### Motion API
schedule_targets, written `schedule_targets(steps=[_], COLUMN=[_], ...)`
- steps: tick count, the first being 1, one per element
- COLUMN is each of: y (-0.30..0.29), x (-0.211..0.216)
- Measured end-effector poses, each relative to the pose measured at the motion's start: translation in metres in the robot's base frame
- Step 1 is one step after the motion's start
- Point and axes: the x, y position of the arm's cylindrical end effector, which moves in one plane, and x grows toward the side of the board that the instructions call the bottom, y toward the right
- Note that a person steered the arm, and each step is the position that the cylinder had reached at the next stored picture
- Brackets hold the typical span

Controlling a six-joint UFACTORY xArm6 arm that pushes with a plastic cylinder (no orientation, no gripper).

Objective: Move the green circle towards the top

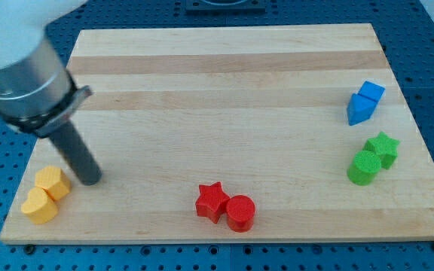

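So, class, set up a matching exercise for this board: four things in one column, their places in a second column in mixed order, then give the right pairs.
Column one:
1. green circle
2. red star
3. my tip
4. blue blocks

Column two:
A. near the view's bottom edge, touching the red circle
B. view's left, just right of the yellow blocks
C. view's right, upper part of the board
D. view's right, touching the green star, below and left of it

Pairs: 1-D, 2-A, 3-B, 4-C
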Motion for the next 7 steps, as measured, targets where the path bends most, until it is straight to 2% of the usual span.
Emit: schedule_targets(steps=[1,2,3,5,7], y=[0.064,0.134,0.194,0.219,0.263], x=[-0.043,-0.068,-0.061,-0.036,0.04])
